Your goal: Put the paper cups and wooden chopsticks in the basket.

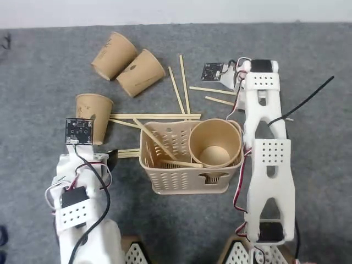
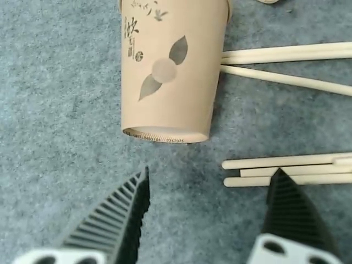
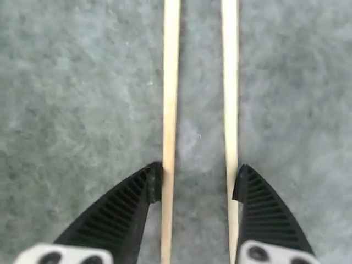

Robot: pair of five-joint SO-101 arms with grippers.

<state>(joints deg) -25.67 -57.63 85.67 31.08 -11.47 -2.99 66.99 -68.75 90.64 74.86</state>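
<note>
Over by the far right corner of the bench, we are holding the right claw (image 3: 199, 176) low over two chopsticks (image 3: 170, 82) that are lying side by side. Its jaws are standing partly open with nothing gripped. Both sticks are running between them, each just inside a finger, so we judge that one squeeze would be gathering the pair together. That looks like the reason we are setting the claw square across the sticks.

Toward the left edge, we are hovering the left claw (image 2: 212, 181), wide open and empty, just short of a fallen cup (image 2: 170, 71). The cup is lying on its side with its narrow base pointing at the claw and its mouth toward the far edge. The gap between the jaws looks wider than the base, so we are well placed to slide around it. A small bundle of sticks (image 2: 286, 168) is lying just beside one finger and could be getting caught in the grab.

Between the two arms, toward the near edge, the basket (image 1: 181, 179) is sitting where either arm can be reaching it. It is already holding a tilted cup (image 1: 215, 144) and some sticks. Two more cups (image 1: 113, 55) are lying touching each other at the far left, so we are judging the task partly done.
</note>
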